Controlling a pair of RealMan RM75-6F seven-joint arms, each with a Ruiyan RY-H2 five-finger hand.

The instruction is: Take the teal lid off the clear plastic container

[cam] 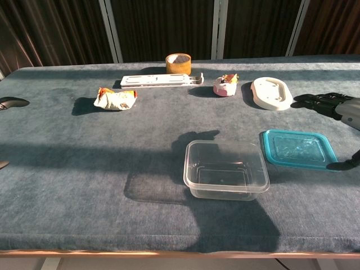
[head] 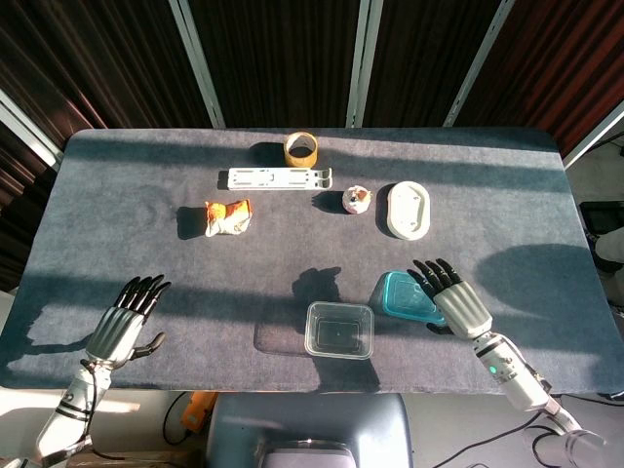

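Note:
The clear plastic container (head: pixel 339 330) (cam: pixel 226 169) stands uncovered near the table's front edge. The teal lid (head: pixel 403 296) (cam: pixel 298 148) lies flat on the cloth just right of it. My right hand (head: pixel 454 298) (cam: pixel 336 107) hovers at the lid's right edge with fingers spread and nothing in it; its thumb tip is close to the lid's near right corner. My left hand (head: pixel 125 325) is far off at the front left, fingers spread and empty. In the chest view only the left hand's fingertips (cam: pixel 11 102) show at the frame edge.
Along the back lie a tape roll (head: pixel 302 148) (cam: pixel 178 62), a white rail (head: pixel 279 178) (cam: pixel 161 80), a crumpled wrapper (head: pixel 226 216) (cam: pixel 115 99), a small pink cup (head: pixel 357 200) (cam: pixel 226 85) and a white oval dish (head: pixel 409 210) (cam: pixel 271 93).

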